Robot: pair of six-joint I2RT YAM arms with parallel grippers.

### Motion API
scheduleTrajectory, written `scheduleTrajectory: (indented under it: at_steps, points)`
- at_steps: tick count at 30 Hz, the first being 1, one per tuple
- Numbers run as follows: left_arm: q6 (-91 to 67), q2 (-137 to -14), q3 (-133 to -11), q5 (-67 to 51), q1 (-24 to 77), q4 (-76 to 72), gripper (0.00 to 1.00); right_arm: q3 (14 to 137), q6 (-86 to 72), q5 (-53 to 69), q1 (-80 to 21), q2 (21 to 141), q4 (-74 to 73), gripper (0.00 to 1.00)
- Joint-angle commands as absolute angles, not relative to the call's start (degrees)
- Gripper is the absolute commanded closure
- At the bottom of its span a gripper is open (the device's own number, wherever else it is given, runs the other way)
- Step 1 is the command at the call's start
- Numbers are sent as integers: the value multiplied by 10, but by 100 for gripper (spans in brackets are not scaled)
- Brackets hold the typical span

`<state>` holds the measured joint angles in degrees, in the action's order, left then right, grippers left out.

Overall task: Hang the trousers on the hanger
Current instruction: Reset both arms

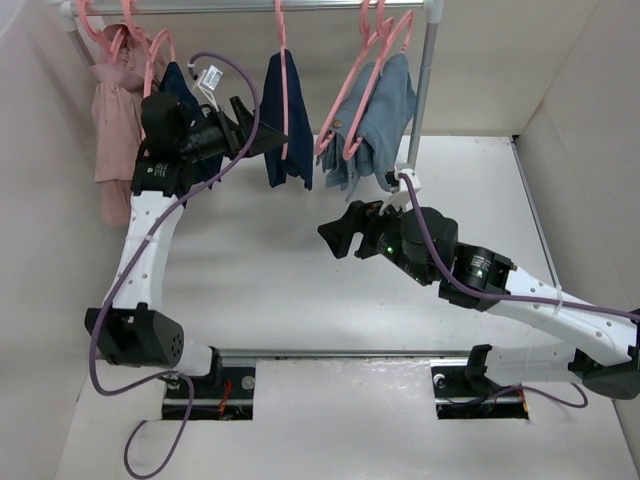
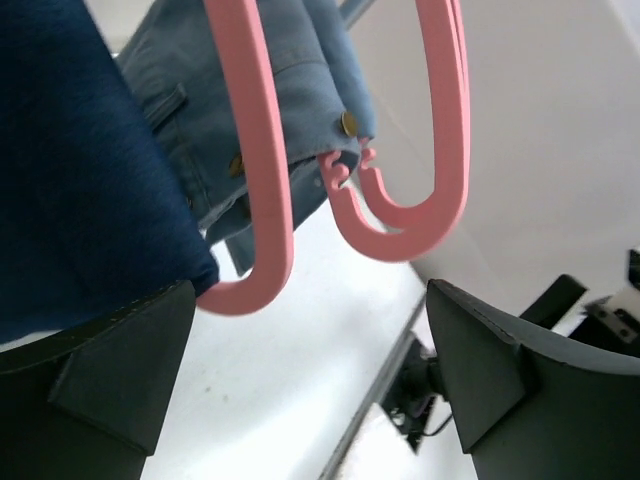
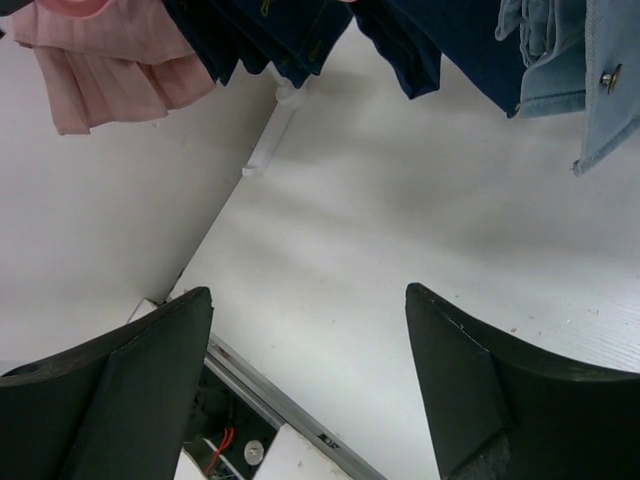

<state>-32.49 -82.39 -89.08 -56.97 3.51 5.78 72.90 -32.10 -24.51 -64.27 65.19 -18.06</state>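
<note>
Your left hand (image 1: 263, 130) hangs spread wide and empty just beside the long dark navy denim trousers (image 1: 296, 125), draped over the pink plastic hanger (image 1: 283, 80) on the rail; they look heavy, limp and liable to slide, so pinch the thick fold by the hanger.

Top view: clothes rail (image 1: 250, 5) runs across 12 o'clock, with its upright post (image 1: 428, 80) at 1 o'clock. Pink pleated garment (image 1: 115, 110) hangs at 10 o'clock, far left on the rail. Just right of it is a small dark navy garment (image 1: 180, 85). Light blue jeans (image 1: 385, 125) hang at 1 o'clock near the post, brass button (image 2: 348, 122) showing. Pink hangers (image 1: 375, 45) are bunched just beside and above them, holding them up. White table (image 1: 260, 270) sits below. Plain white walls (image 1: 500, 60) are on three sides. Metal track (image 1: 340, 354) lies across 6 o'clock.
</note>
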Motion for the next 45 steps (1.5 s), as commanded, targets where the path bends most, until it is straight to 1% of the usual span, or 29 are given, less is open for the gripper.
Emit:
scheduleTrajectory:
  at_steps: [1, 6, 7, 8, 10, 12, 13, 15, 16, 17, 18, 19, 20, 21, 22, 24, 26, 27, 29, 30, 31, 32, 34, 36, 41, 45]
  points:
    - [-215, -770, -915, -511, 35, 141, 0, 735, -312, -236, -649, 637, -181, 17]
    - [-112, -731, -922, -391, 35, 216, 0, 724, -312, -236, -649, 637, -181, 17]
    - [-99, -717, -916, -373, 35, 224, 0, 724, -312, -236, -649, 637, -181, 14]
    - [-75, -709, -916, -354, 35, 233, 0, 724, -312, -236, -649, 637, -186, 14]
    - [-48, -693, -899, -310, 35, 254, 0, 711, -306, -230, -649, 637, -186, 9]
    - [-10, -651, -881, -262, 35, 259, 0, 697, -306, -230, -649, 637, -186, 3]
    - [3, -633, -847, -239, 35, 259, 0, 679, -306, -230, -649, 631, -186, 0]
    - [25, -557, -787, -185, 35, 236, 0, 656, -312, -230, -649, 626, -192, 0]
    - [30, -528, -750, -119, 35, 204, 0, 643, -317, -237, -649, 617, -192, 0]
    - [38, -498, -672, -91, 35, 188, 0, 610, -326, -244, -633, 610, -198, 0]
    - [38, -443, -631, -64, 35, 173, 0, 590, -343, -244, -623, 587, -198, 0]
    - [38, -417, -594, -14, 35, 160, 0, 568, -353, -250, -611, 572, -198, 0]
    - [38, -394, -524, 5, 35, 137, 0, 519, -361, -260, -582, 557, -198, 0]
    - [38, -358, -493, 18, 35, 128, 0, 493, -371, -266, -563, 522, -192, 0]
    - [38, -344, -466, 27, 35, 121, 0, 470, -387, -273, -541, 505, -192, 0]
    - [18, -322, -395, 48, 35, 95, 0, 410, -388, -273, -464, 476, -192, 0]
    - [-15, -309, -368, 82, 35, 70, 0, 382, -388, -273, -408, 441, -203, 0]
    - [-15, -308, -355, 82, 30, 55, 0, 361, -388, -266, -350, 432, -203, 0]
    - [-42, -328, -355, 82, 30, 35, 0, 344, -388, -257, -297, 404, -203, 0]
    - [-47, -334, -350, 77, 30, 26, 0, 337, -381, -231, -274, 397, -192, 0]
    - [-47, -339, -330, 76, 17, 0, 0, 324, -375, -215, -234, 385, -168, 0]
    - [-54, -339, -314, 65, 10, -15, 0, 318, -375, -202, -218, 385, -158, 0]
    - [-60, -327, -257, 60, 4, -64, 0, 312, -375, -183, -189, 380, -150, 0]
    - [-60, -306, -230, 55, -2, -91, 0, 318, -375, -183, -189, 393, -144, 0]
    - [-65, -313, -229, 48, -18, -91, 0, 368, -395, -231, -189, 437, -176, 0]
    - [-60, -308, -224, 47, -25, -91, 0, 380, -395, -225, -189, 452, -177, 0]
